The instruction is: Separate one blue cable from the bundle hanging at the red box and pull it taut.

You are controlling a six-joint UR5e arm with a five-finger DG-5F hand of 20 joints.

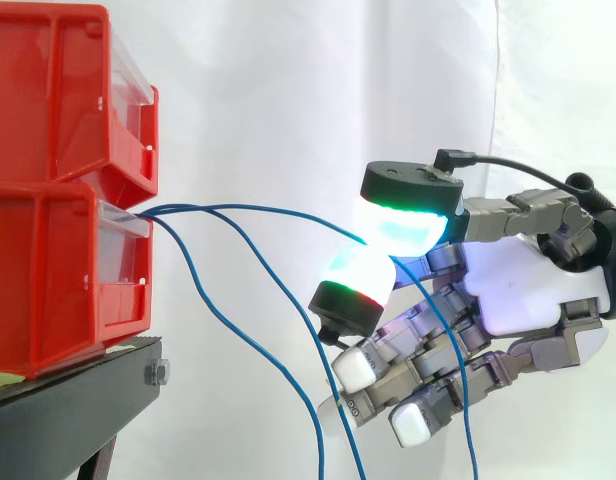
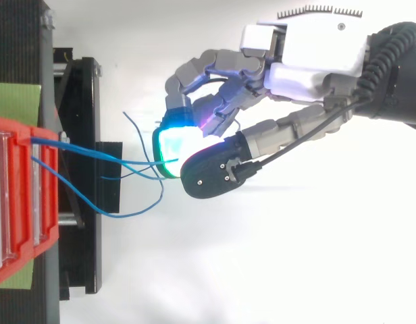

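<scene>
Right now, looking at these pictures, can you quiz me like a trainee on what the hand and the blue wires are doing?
1. True or false: the hand pinches a blue cable between two glowing pads.
2. The other cables: A hang loose, B are knotted together, C are wound round the hand.
3. What colour is the bin the cables come from?
Key: 1 true; 2 A; 3 red.

Side view: close in, level with stacked red plastic bins [image 1: 58,250] at left, facing across them toward a white curtain [image 1: 288,80]. Top view: equally near, straight down. Shared by both: bin fronts, thin blue cables [image 1: 248,207], grey-and-white robot hand [image 2: 309,67]
</scene>
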